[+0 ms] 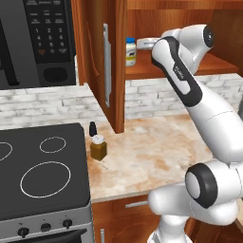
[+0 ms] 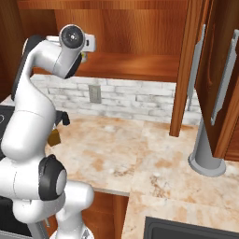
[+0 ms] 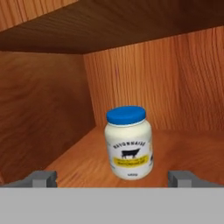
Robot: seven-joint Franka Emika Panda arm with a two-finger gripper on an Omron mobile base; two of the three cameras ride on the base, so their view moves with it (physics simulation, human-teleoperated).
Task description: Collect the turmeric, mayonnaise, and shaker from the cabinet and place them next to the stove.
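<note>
Gripper [image 3: 112, 179]: jaws spread wide, wider than the jar; holds nothing, touches nothing; two tips flank the jar from the near side.
Mayonnaise [image 3: 128, 142]: upright on the cabinet [image 1: 156, 69] shelf, long axis vertical, blue lid up, printed label facing the hand; stands toward the left wall, clear of the back wall.
Turmeric [image 1: 98, 147]: upright on the counter [image 1: 152, 152], pale lid up, just right of the stove [image 1: 42, 171].
Shaker [image 1: 93, 128]: upright, narrow top up, just behind the turmeric, beside the stove's right edge.
Cabinet door [image 1: 102, 61]: swung open, long silver handle vertical.
</note>
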